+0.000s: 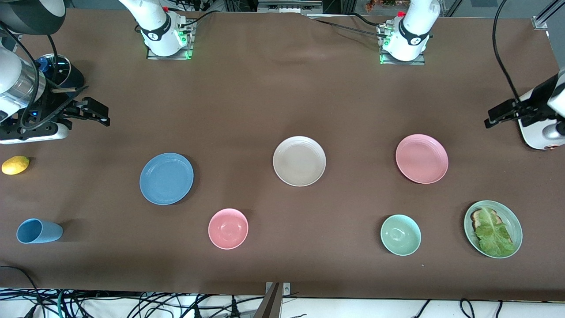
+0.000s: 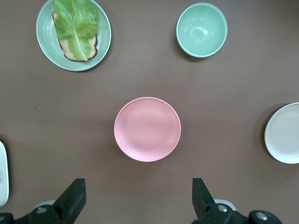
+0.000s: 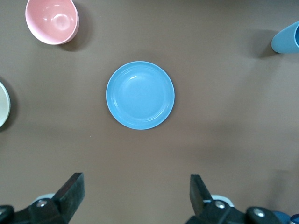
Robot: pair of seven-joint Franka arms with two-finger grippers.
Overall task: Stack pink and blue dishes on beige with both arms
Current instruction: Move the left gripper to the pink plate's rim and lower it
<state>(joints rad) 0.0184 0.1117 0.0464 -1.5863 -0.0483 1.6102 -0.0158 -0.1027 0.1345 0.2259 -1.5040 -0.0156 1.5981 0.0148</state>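
Brown cloth covers the desk (image 1: 265,97). Mid-desk lies the beige plate (image 1: 299,160), with the pink plate (image 1: 421,158) toward the left arm's end and the blue plate (image 1: 166,178) toward the right arm's end, all well apart. Left pincer (image 2: 139,200) hangs wide above the pink plate; right pincer (image 3: 136,198) hangs wide above the blue one, both empty.
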